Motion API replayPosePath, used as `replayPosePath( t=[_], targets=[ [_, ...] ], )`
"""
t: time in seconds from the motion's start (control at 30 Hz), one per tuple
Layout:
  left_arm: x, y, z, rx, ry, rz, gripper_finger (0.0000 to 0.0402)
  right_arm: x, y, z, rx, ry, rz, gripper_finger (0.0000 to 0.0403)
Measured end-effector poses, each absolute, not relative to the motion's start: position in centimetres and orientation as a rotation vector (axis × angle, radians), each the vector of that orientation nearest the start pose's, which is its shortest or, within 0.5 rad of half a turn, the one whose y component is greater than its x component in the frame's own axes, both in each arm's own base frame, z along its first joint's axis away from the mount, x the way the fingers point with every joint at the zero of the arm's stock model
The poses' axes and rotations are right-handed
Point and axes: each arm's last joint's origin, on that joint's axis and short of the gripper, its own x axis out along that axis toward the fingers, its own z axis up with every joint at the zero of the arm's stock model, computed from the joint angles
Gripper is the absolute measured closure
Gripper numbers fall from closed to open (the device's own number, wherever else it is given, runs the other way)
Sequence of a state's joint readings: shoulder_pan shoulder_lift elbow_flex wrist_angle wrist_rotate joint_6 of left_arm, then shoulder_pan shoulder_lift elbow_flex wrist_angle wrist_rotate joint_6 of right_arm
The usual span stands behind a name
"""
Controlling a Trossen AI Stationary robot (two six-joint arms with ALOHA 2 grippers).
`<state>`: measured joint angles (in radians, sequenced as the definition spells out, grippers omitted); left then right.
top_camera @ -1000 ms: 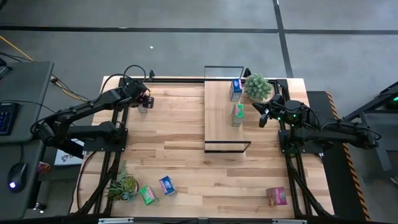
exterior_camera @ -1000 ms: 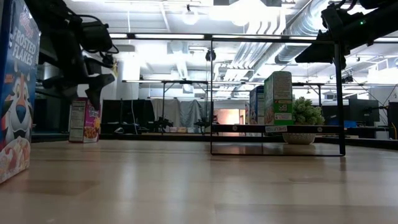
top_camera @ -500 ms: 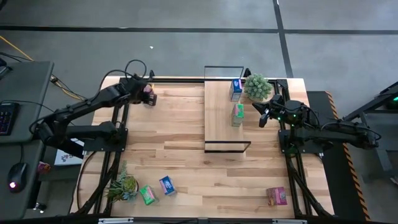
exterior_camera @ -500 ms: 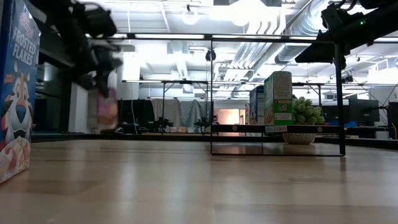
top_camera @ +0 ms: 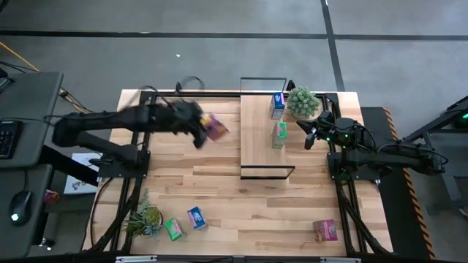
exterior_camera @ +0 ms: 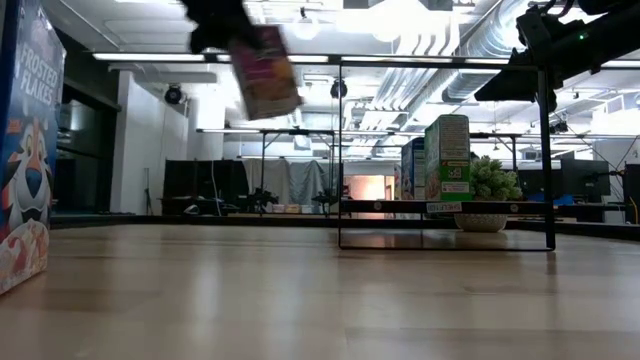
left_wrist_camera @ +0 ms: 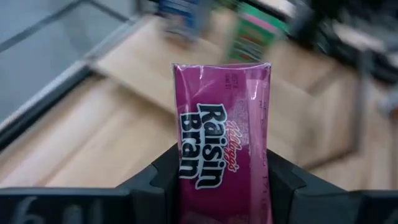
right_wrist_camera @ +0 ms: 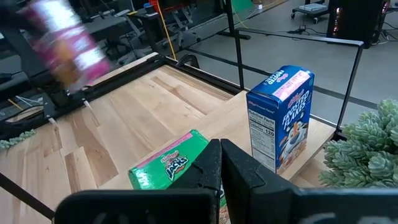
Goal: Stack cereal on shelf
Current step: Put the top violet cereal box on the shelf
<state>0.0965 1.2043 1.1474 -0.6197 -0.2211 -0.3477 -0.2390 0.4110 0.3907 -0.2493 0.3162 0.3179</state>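
your left gripper is clamped on a pink raisin bran box, one finger on each broad face, low on the box so most of it stands clear past the tips; that leaves the far end free to go down first; in the high view the pink box rides in the air over the table, tilted, between the arm's own side and the shelf; nothing touches it but the claw.

just beyond the held box lies the shelf plank, its black wire frame at both ends; ahead of the claw, on the plank's far part, a green box and a blue frosted flakes box stand upright, one beside the other with a gap between; they sit toward one end, i judge, so the remainder stays open for more; you would want the pink one set down short of the green, not against it.

farther still, past the shelf, the right gripper waits with fingers pressed together, holding nothing, near a potted plant.

well behind your claw, at the table's near edge, a green box and a blue box lie by a second plant; another pink box sits off at the right corner; all three are not yet shelved.
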Motion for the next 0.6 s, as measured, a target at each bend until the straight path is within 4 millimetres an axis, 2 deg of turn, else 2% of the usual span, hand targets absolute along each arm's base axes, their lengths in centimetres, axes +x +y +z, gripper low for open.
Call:
replayPosePath(
  t=[0.17, 0.3, 0.47, 0.6],
  targets=[
    [31.0, -1.0, 33.5, -0.118, 0.695, 0.214, 0.0270, 11.1, -3.6, 23.9, 0.318, 0.176, -0.595, 0.0402],
    [35.7, -2.8, 33.4, -0.012, 0.718, 0.092, 0.0267, 11.1, -3.6, 23.9, 0.318, 0.176, -0.595, 0.0402],
    [39.9, -2.8, 33.7, 0.095, 0.697, 0.015, 0.0261, 11.1, -3.6, 23.9, 0.314, 0.178, -0.594, 0.0402],
    [42.1, -1.5, 32.3, 0.138, 0.729, 0.003, 0.0260, 11.1, -3.6, 23.9, 0.311, 0.178, -0.594, 0.0402]
  ],
)
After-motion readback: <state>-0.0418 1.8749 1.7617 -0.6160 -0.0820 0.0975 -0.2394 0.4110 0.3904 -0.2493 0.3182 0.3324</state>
